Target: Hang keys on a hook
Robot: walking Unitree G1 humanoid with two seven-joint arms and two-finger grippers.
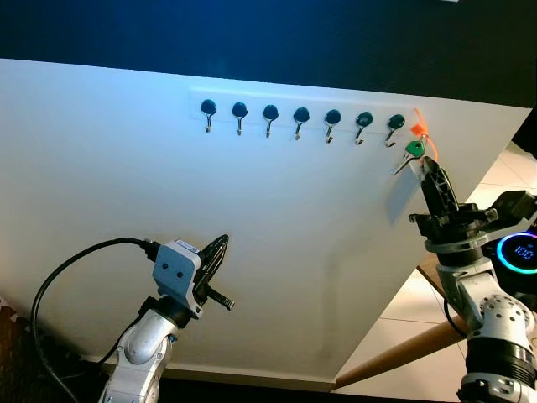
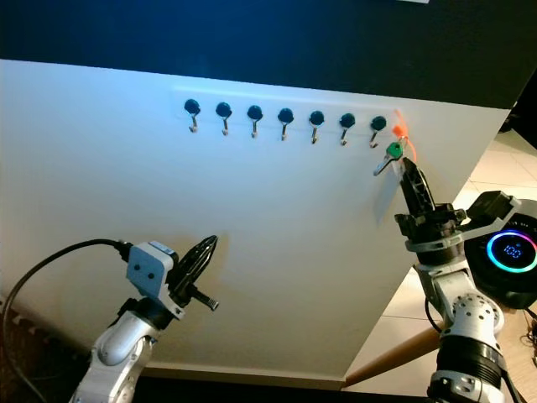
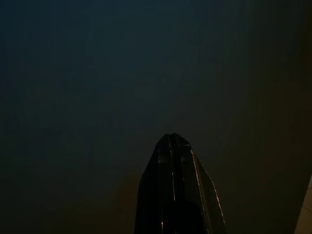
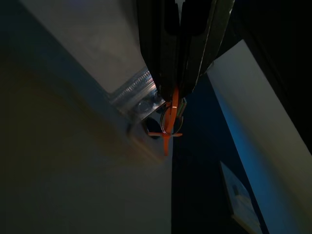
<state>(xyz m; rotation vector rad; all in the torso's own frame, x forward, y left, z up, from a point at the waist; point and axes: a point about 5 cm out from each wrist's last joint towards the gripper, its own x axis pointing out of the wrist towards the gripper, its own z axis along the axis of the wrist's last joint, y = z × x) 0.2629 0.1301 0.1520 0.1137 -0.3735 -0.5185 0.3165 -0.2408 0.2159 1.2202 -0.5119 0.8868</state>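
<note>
Surface: a white wall panel [image 1: 277, 243] with a white rail [image 1: 302, 105] of seven dark round-capped metal hooks [image 1: 301, 115] across its upper part; a dark band runs above the panel
Room: pale tiled floor [image 1: 394, 323] and a slanting light wooden pole [image 1: 398, 354] past the panel's right edge
Right pincer [image 1: 426, 164]: raised to the right end of the rail, long black fingers closed on the keys
Keys: a silver key with a green head [image 1: 409, 154] on a metal ring with an orange plastic tag [image 1: 419, 128], held up just right of the last hook [image 1: 395, 124]; whether the ring touches that hook is hard to tell
Left pincer [image 1: 220, 245]: low before the bare panel, fingers pressed together, holding nothing
Right wrist view: the ring [image 4: 171, 117] and orange tag [image 4: 166, 127] hang from the closed fingertips beside the rail's end
Left wrist view: very dark, closed black fingers [image 3: 176, 195] against a dim surface
</note>
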